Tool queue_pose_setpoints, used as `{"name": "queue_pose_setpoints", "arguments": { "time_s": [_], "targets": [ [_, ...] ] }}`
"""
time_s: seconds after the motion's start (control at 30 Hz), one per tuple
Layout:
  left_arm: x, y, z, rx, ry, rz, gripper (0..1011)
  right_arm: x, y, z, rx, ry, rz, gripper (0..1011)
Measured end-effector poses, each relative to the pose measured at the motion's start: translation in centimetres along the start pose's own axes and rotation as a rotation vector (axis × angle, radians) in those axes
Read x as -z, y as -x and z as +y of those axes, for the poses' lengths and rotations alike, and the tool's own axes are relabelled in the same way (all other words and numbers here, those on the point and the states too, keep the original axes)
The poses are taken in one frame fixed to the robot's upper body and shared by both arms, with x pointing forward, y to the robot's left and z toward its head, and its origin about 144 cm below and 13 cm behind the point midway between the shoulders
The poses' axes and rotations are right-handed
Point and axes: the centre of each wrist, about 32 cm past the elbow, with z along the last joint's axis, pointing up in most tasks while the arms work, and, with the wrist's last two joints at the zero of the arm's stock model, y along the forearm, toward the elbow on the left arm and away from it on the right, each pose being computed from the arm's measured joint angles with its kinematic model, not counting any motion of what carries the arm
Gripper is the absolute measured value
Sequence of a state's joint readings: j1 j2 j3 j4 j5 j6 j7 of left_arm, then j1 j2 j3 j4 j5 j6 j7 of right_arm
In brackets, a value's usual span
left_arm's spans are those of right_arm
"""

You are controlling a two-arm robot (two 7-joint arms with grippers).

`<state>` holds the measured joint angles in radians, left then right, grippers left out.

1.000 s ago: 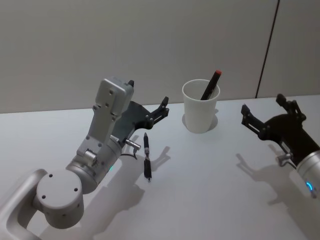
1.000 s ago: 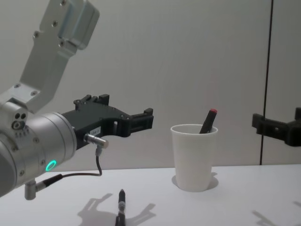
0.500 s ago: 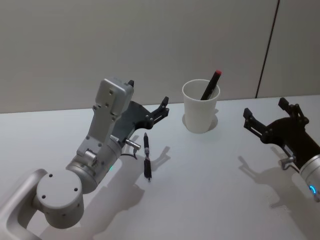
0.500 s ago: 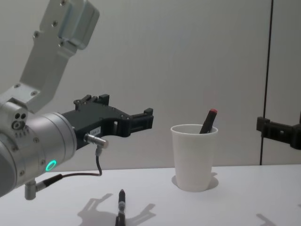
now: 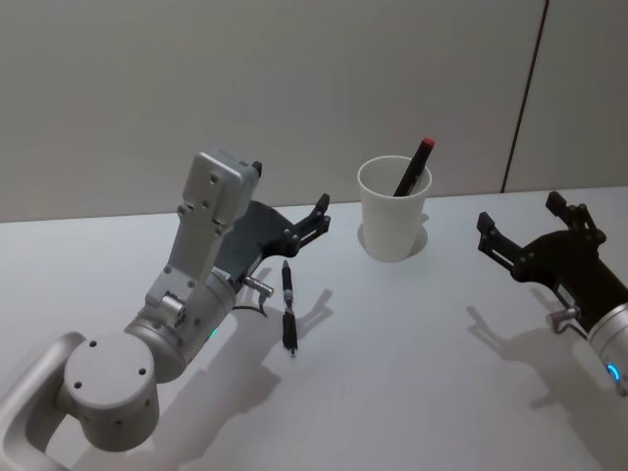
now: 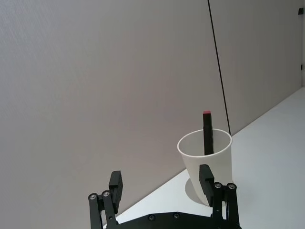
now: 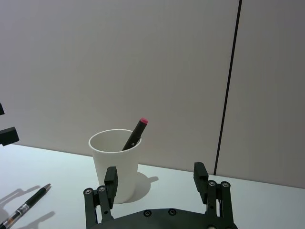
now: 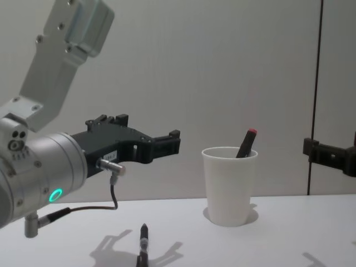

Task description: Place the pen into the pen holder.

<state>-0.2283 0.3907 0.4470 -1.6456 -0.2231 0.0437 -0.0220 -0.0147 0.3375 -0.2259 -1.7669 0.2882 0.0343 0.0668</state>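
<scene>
A black pen (image 5: 288, 309) lies flat on the white table (image 5: 412, 353), also seen in the chest view as the pen (image 8: 143, 250) and in the right wrist view as the pen (image 7: 24, 209). The pen holder (image 5: 394, 221), a white paper cup (image 8: 229, 186), stands upright behind it and holds a black red-capped marker (image 5: 414, 167). My left gripper (image 5: 290, 186) hovers open and empty above the pen's far end, pointing at the cup (image 6: 207, 160). My right gripper (image 5: 518, 213) hangs open and empty to the right of the cup (image 7: 116, 164).
A plain grey wall (image 5: 294, 88) with a dark vertical seam (image 5: 525, 93) runs right behind the cup. The left arm's silver links (image 5: 206, 245) rise over the table's left part.
My right gripper has drawn back toward me and dropped a little, then held still. The left arm has shifted slightly to the left. Pen and cup have not moved.
</scene>
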Motion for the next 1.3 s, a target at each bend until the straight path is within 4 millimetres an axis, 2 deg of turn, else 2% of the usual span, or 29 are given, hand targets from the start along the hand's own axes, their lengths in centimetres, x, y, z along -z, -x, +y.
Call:
{"name": "queue_pose_setpoints", "arguments": {
  "time_s": [0.77, 1.3],
  "targets": [
    [-1.3, 0.2, 2.9, 0.023, -0.140, 0.067, 1001, 0.0, 0.0, 0.0, 0.000, 0.000, -0.001, 1001],
    [-1.2, 1.5, 3.0, 0.037, -0.245, 0.147, 1001, 0.0, 0.0, 0.0, 0.000, 0.000, -0.001, 1001]
  ]
}}
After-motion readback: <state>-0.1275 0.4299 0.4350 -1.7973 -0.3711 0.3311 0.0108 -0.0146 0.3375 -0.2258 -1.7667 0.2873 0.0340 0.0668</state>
